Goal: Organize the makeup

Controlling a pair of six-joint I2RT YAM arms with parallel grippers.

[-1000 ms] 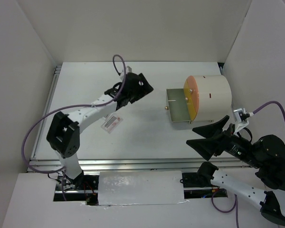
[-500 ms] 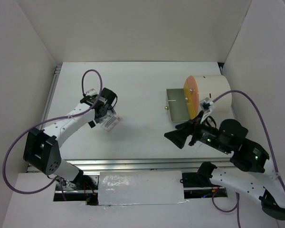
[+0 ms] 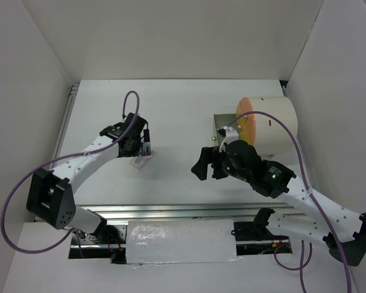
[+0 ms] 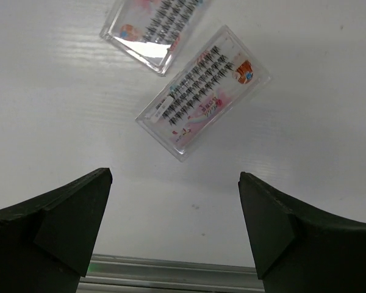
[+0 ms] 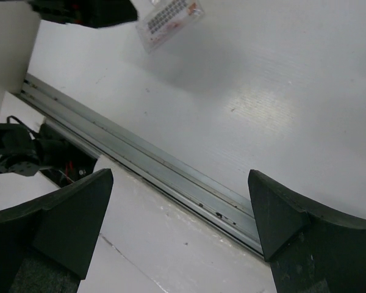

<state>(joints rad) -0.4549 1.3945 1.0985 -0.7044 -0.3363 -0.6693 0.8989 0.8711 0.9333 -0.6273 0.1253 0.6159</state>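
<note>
Two clear flat packets with rows of dark strips and pink print lie side by side on the white table; in the left wrist view one [image 4: 204,91] is ahead of the jaws and the other [image 4: 155,27] is at the top edge. From above only a corner of a packet [image 3: 139,162] shows under my left gripper [image 3: 141,151]. That gripper [image 4: 174,232] hovers above them, open and empty. My right gripper [image 3: 199,166] is open and empty over the table's middle, pointing left; it [image 5: 180,226] sees one packet [image 5: 171,15] far ahead. No palettes or sticks show.
A large white cylinder [image 3: 274,119] with an orange front [image 3: 246,125] stands at the right, its drawer tray [image 3: 222,135] pulled out toward the middle. A metal rail [image 5: 140,165] runs along the table's near edge. White walls close the left, back and right sides.
My left gripper drew back from the far middle and came down over the packets. My right arm swung from the right side to the table's middle, in front of the drawer.
</note>
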